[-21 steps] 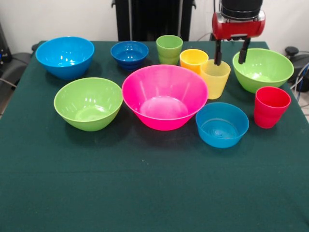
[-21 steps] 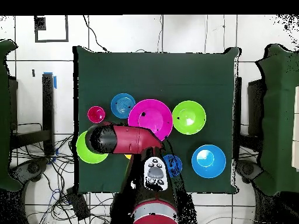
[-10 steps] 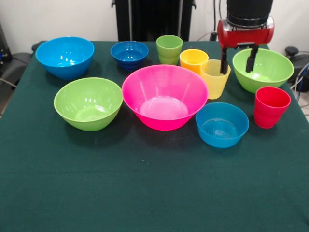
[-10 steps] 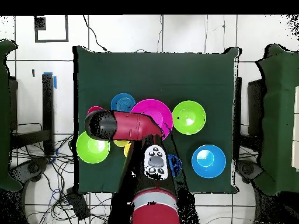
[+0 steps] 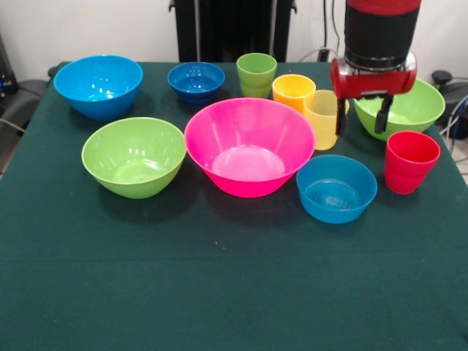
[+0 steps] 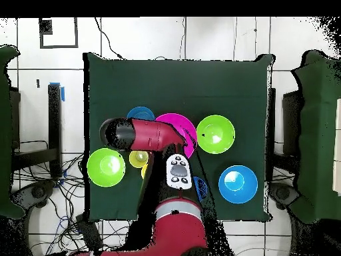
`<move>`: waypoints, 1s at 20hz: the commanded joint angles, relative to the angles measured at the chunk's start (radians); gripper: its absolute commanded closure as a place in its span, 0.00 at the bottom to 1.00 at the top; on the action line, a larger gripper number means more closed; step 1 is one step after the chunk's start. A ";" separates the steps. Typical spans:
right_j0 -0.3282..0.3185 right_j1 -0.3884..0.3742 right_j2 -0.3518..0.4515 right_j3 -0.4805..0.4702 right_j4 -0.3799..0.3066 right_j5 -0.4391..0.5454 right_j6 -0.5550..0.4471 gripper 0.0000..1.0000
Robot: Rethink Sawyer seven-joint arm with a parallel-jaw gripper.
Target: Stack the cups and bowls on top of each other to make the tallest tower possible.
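Note:
My gripper (image 5: 361, 123) hangs open and empty between the pale yellow cup (image 5: 322, 121) and the right lime green bowl (image 5: 417, 106), with one finger close to the cup's side. Below it are the red cup (image 5: 409, 161) and the small light blue bowl (image 5: 336, 189). The big pink bowl (image 5: 248, 146) stands in the middle, with the orange cup (image 5: 292, 89) and green cup (image 5: 256, 73) behind it. No tower shows; every cup and bowl stands singly. From overhead, the arm (image 6: 150, 137) hides the red cup.
On the left stand a second lime green bowl (image 5: 134, 156), a bright blue bowl (image 5: 97, 84) and a small dark blue bowl (image 5: 196, 79). The dark green tablecloth (image 5: 219, 292) is bare along the near side.
The gripper has moved down and nearer, from above the yellow cup's rim to the gap between that cup and the green bowl. It stays open. No cup or bowl has moved.

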 commanded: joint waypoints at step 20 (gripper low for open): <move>0.039 0.204 0.042 -0.140 -0.056 -0.201 0.093 0.00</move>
